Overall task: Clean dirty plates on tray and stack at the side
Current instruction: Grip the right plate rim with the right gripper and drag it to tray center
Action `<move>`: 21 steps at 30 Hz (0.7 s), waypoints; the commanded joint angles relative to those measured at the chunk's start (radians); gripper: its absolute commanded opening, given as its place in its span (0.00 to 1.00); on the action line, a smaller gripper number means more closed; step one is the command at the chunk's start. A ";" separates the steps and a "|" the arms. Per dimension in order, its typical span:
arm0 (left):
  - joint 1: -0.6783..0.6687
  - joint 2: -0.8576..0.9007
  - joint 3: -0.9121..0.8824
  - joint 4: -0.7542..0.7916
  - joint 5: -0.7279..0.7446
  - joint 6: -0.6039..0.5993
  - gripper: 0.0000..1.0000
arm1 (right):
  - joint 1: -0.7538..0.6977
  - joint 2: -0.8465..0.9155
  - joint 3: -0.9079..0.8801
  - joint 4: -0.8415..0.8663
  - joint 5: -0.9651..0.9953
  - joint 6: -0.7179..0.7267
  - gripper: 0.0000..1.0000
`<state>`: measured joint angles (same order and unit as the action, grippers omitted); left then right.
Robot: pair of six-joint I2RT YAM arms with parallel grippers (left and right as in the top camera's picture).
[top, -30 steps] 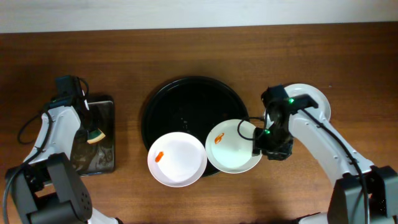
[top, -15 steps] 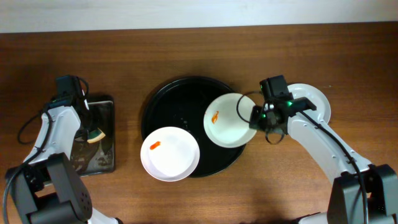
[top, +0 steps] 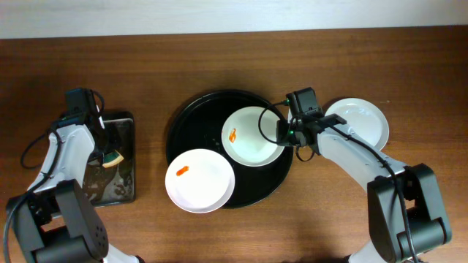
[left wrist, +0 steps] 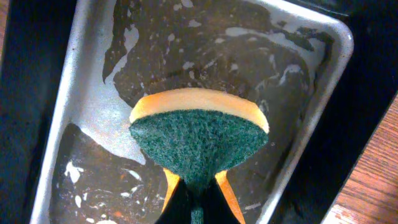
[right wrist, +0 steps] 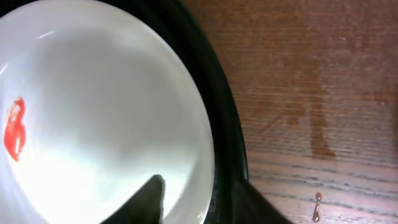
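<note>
Where tray [top: 194,124] rests, brown wooden table [top: 409,58]

Large round glossy tray [top: 191,120]: black
Round shallow plate [top: 252,139]: white, orange smear
Soft sponge [left wrist: 199,134]: yellow, green face
Wooden table [top: 365,58]: brown grain

Three plates [top: 199,180] [top: 252,136] [top: 358,120], one tray [top: 191,124], one pan [top: 123,183], one sponge [left wrist: 199,140]

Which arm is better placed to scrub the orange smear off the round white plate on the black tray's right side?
Left. The left gripper pinches the green-and-yellow sponge above the wet rectangular tray, while the right gripper is open around that round white plate's rim.
</note>
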<state>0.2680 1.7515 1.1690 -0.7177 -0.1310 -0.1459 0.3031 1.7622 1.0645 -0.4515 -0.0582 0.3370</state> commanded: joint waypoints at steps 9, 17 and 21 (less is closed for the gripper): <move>0.003 0.001 0.002 -0.001 -0.004 0.017 0.00 | -0.002 0.106 0.010 -0.061 -0.106 0.275 0.26; 0.003 0.001 0.002 -0.001 0.011 0.017 0.00 | -0.042 0.109 0.012 0.027 -0.113 0.232 0.17; 0.003 0.001 0.002 -0.001 0.011 0.017 0.00 | -0.042 0.111 0.012 0.077 -0.113 0.114 0.22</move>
<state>0.2680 1.7515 1.1690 -0.7177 -0.1272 -0.1459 0.2668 1.8572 1.0725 -0.3855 -0.1818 0.5198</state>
